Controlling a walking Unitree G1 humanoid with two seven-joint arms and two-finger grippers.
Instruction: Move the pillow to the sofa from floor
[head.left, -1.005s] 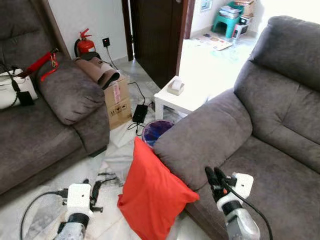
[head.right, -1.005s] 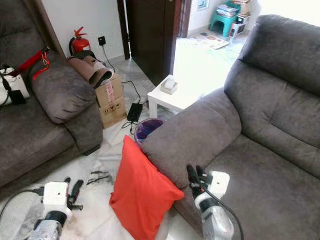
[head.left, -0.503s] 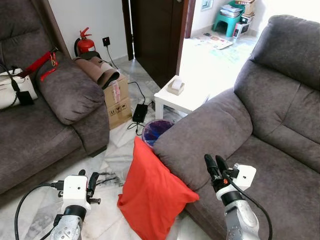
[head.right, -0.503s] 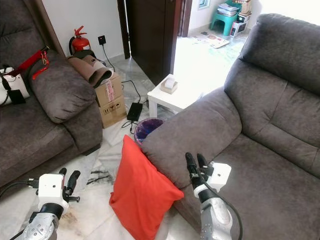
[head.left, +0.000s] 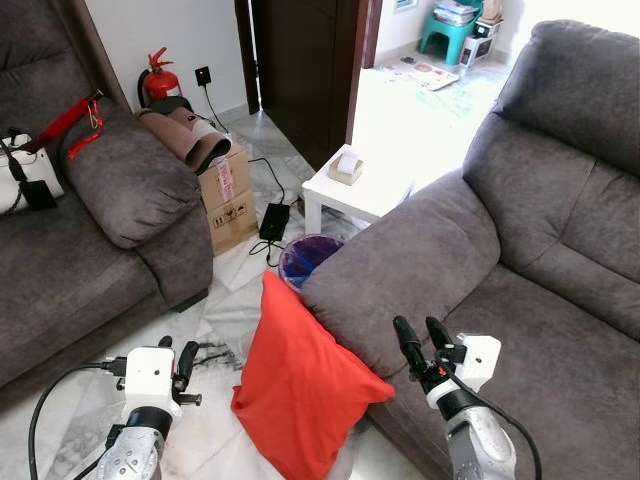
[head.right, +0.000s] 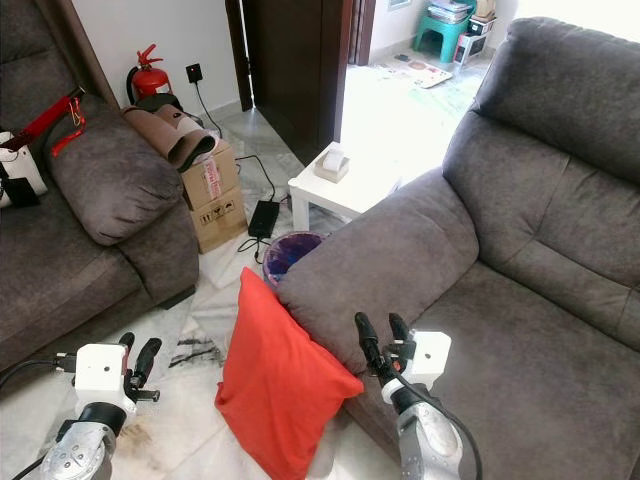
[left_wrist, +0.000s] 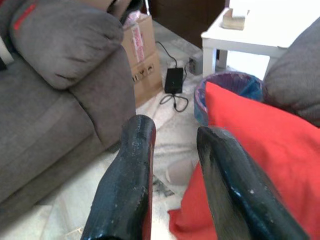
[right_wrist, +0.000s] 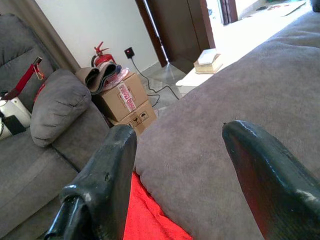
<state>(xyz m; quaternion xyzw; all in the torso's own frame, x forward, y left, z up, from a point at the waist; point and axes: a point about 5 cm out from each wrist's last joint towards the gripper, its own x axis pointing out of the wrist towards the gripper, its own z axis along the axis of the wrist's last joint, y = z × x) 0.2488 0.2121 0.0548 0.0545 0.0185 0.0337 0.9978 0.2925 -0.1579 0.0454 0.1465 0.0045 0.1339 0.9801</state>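
A red pillow (head.left: 300, 375) stands on edge on the tiled floor, leaning against the front of the grey sofa's armrest (head.left: 400, 275). My left gripper (head.left: 185, 358) hovers high over the floor to the pillow's left, fingers slightly apart and empty; in the left wrist view its fingers (left_wrist: 127, 185) point at the floor left of the pillow. My right gripper (head.left: 420, 340) is open and empty, raised over the sofa seat just right of the pillow. The right wrist view looks across the armrest (right_wrist: 210, 140) with a strip of red pillow (right_wrist: 150, 220) below.
A purple bin (head.left: 308, 255) sits behind the pillow beside a white side table (head.left: 365, 190). A cardboard box (head.left: 232, 195), a charger with cable (head.left: 272, 220) and a second grey sofa (head.left: 90, 230) stand at the left. Open tiled floor (head.left: 225, 310) lies between the sofas.
The camera has shifted slightly. My left gripper rose slightly. My right gripper moved a little left toward the pillow.
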